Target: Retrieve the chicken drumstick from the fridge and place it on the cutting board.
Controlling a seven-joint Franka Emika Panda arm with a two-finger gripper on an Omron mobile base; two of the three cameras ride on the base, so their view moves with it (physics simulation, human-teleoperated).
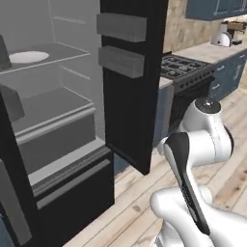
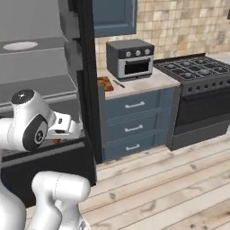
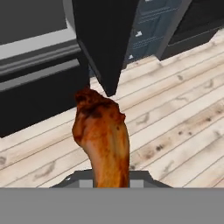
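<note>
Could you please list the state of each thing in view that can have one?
chicken drumstick: held in the gripper, above the wooden floor, outside the fridge.
gripper: shut on the drumstick.
fridge: door open.
cutting board: on the counter, nothing on its visible part.
toaster oven: door shut.

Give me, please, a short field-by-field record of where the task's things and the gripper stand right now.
drumstick: chicken drumstick held in the gripper, out of the fridge, above the wooden floor
gripper: shut on the drumstick
fridge: fridge open, door swung wide
cutting board: cutting board on the counter left of the toaster oven, nothing on its visible part
</note>
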